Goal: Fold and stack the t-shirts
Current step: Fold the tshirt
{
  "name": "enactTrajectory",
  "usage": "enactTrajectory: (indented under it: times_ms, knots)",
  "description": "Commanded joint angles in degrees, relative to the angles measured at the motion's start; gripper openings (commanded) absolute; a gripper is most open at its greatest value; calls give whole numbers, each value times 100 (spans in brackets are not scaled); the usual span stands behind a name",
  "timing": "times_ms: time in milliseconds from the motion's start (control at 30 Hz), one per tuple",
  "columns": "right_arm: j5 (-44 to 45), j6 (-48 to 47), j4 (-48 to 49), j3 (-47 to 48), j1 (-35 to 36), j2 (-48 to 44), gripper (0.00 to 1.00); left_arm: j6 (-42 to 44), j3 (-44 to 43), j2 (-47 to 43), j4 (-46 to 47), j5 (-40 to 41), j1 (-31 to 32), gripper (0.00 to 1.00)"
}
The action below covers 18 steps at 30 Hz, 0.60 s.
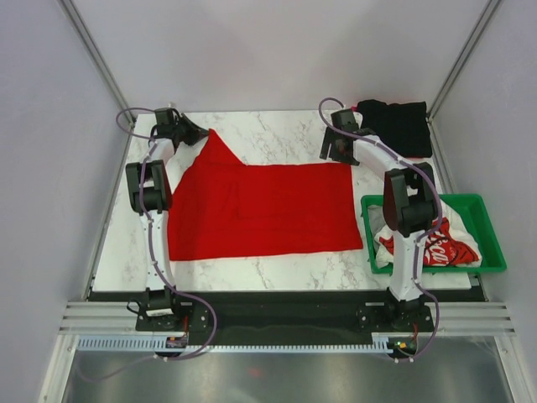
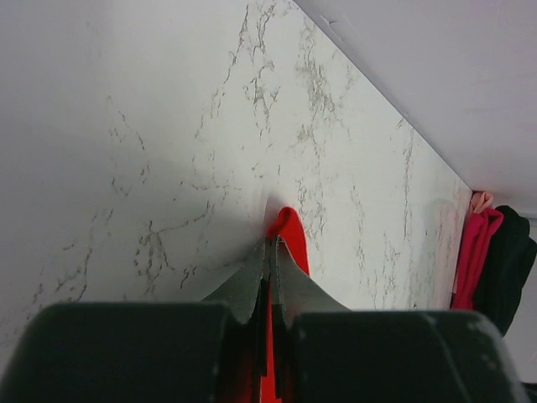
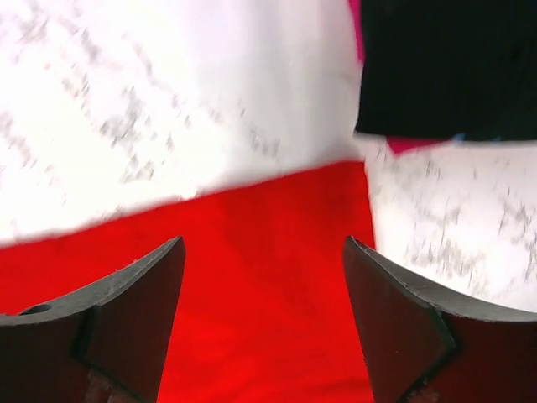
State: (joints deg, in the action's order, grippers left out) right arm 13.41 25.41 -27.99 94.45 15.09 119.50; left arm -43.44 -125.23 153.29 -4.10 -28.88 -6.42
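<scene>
The plain red t-shirt (image 1: 260, 210) lies spread flat on the marble table. My left gripper (image 1: 200, 133) is shut on its far left corner, pulled up to a point; red cloth (image 2: 289, 235) shows between the closed fingers. My right gripper (image 1: 330, 148) is open just above the shirt's far right corner (image 3: 277, 277), empty. A folded black t-shirt (image 1: 396, 124) lies at the far right on a magenta-pink one (image 2: 471, 252), and both show in the right wrist view (image 3: 445, 67). A white t-shirt with red print (image 1: 432, 245) lies in the crate.
The green plastic crate (image 1: 491, 235) stands at the right edge beside the right arm. Grey walls close the table at the back and sides. Bare marble (image 1: 277, 138) shows behind the red shirt and in front of it.
</scene>
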Motion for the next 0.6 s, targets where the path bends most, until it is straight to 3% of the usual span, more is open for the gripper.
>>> enactTrajectory:
  times_ms: [0,333,500,567]
  knots:
    - [487,-124,-225,582,-111,406,83,-94,77,113,181,-91,-26,2]
    - [839,-264,-207,864,-261,873,77,-103,104,113,234,-135,-26,2]
    - [769,-220,-120,724,-270,899,68,-103,104,113,234,-144,-26,2]
    - [734,-203,-49,671,-261,917,60,-103,104,122,243,-153,-35,2]
